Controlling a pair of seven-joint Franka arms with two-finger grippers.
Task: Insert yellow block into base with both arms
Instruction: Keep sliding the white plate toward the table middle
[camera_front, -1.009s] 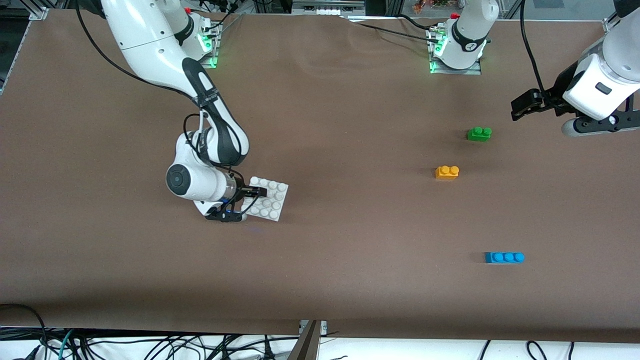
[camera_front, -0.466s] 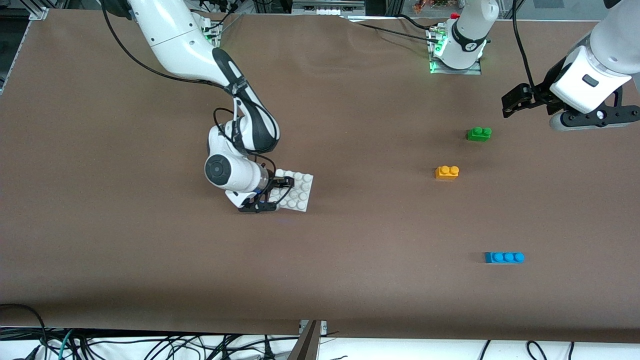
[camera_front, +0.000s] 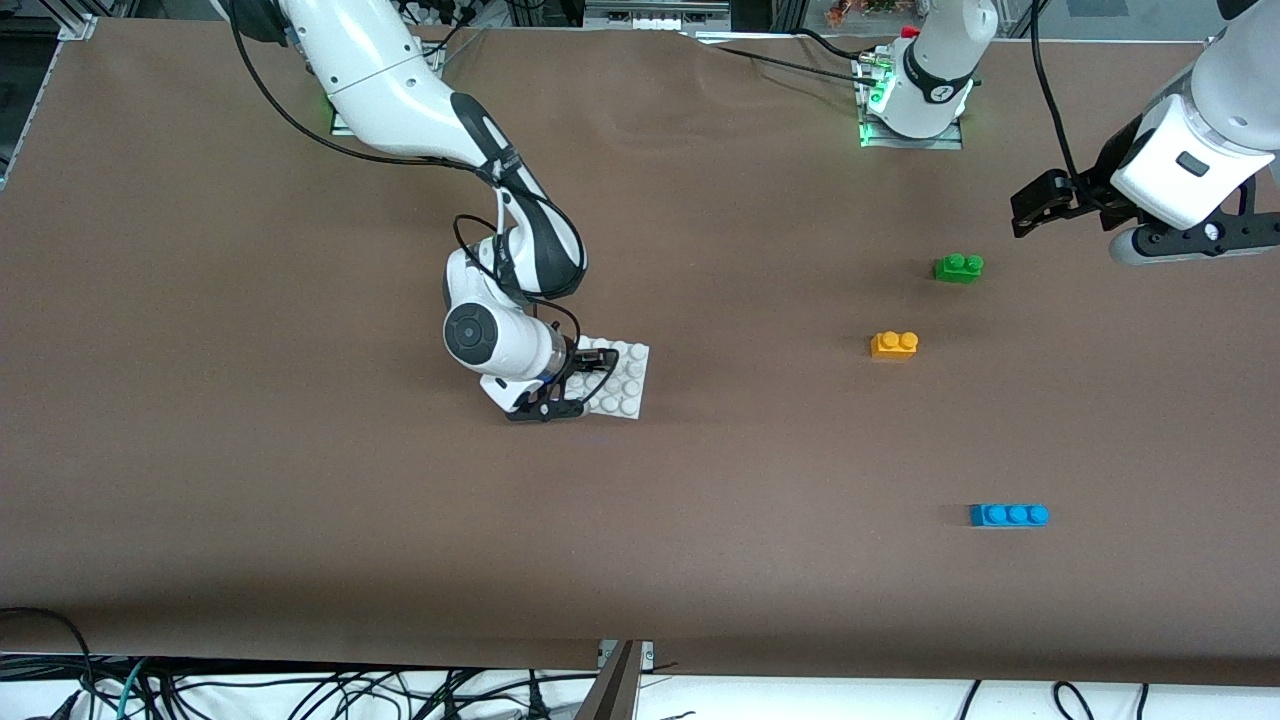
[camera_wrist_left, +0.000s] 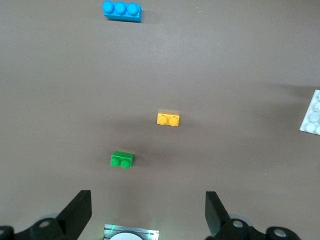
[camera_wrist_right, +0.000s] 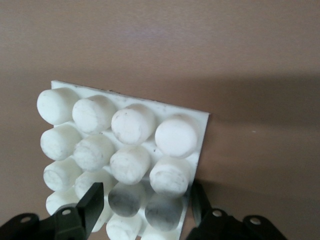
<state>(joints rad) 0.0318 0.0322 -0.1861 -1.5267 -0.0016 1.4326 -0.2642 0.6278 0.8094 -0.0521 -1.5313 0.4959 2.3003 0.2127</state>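
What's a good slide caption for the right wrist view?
Right end effector straddling the studded white base on the brown table.

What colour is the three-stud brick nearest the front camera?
Blue; the three-stud brick shows best in the front view.

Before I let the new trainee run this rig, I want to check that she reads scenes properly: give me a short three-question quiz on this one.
1. True or false: the yellow block lies on the table, apart from the base, at whose edge the right gripper sits.
2. Which brick lies nearest the front camera? A green brick, B yellow block, C blue brick.
3. Fill in: the left gripper, over the table's left-arm end, has its jaws ____.
Key: 1 true; 2 C; 3 open.
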